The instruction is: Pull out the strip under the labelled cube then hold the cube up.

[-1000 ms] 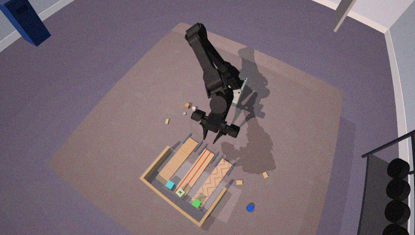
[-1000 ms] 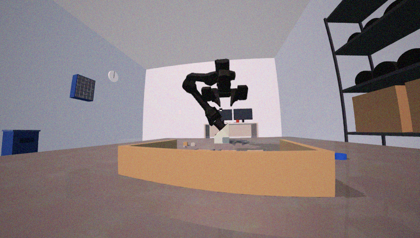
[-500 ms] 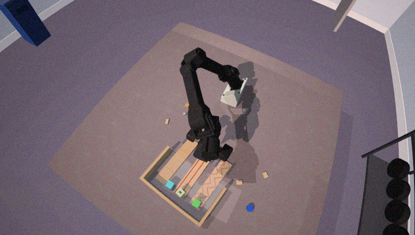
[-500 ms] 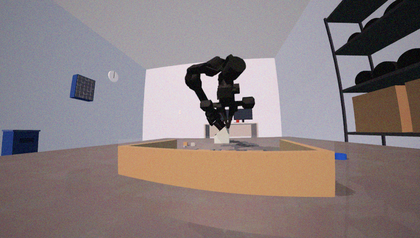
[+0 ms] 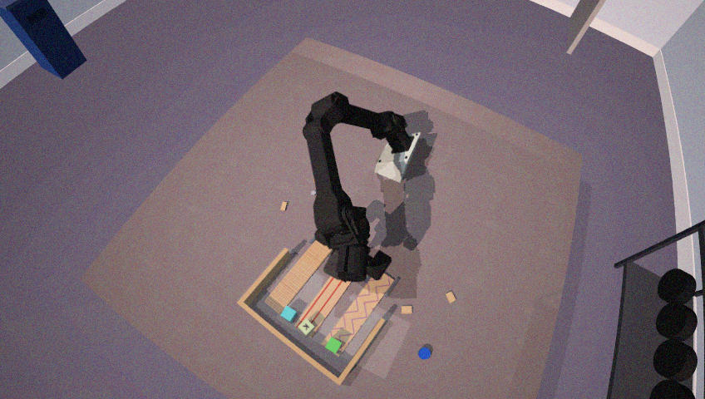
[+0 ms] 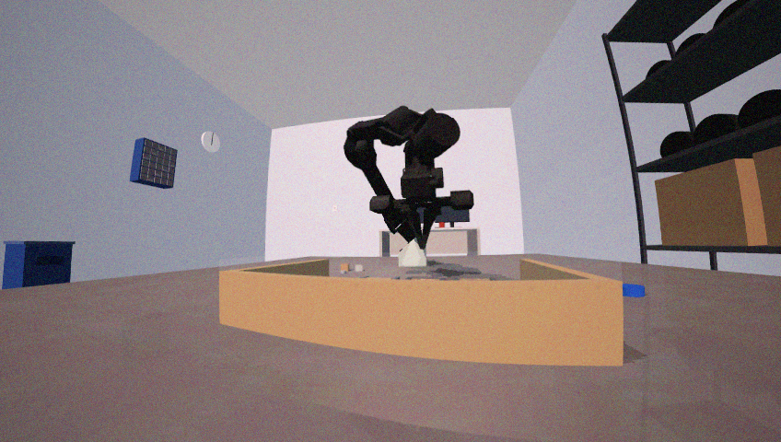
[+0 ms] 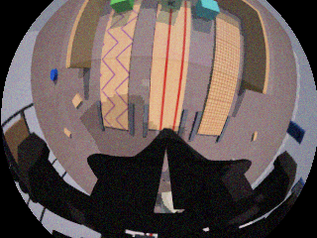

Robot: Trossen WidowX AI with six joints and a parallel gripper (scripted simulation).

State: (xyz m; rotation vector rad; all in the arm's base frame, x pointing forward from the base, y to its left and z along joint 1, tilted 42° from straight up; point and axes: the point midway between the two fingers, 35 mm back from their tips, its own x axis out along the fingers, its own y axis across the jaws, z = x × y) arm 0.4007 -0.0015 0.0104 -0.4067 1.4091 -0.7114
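The labelled cube [image 5: 306,326] [image 7: 170,3], pale with a dark mark, rests on the far end of the strip with two red lines [image 5: 321,304] [image 7: 176,74]. A green cube [image 5: 333,345] [image 7: 122,5] is on the purple zigzag strip [image 5: 363,307] [image 7: 116,64]. A cyan cube [image 5: 288,313] [image 7: 207,8] is at the far end of the fine-grid strip [image 5: 299,280] [image 7: 223,64]. My gripper [image 6: 421,244] [image 7: 166,131] is shut with nothing between its fingertips. In the wrist view the tips appear at the near end of the red-lined strip; their height is unclear. The arm hides them in the top view.
A wooden wall [image 5: 292,344] [image 6: 422,322] encloses the cubes' side and both flanks. Dark rails [image 7: 131,119] flank the strips' near ends. Small wooden blocks [image 5: 406,309] [image 5: 451,296] [image 7: 77,101] and a blue disc [image 5: 424,352] [image 7: 53,74] lie outside the wall.
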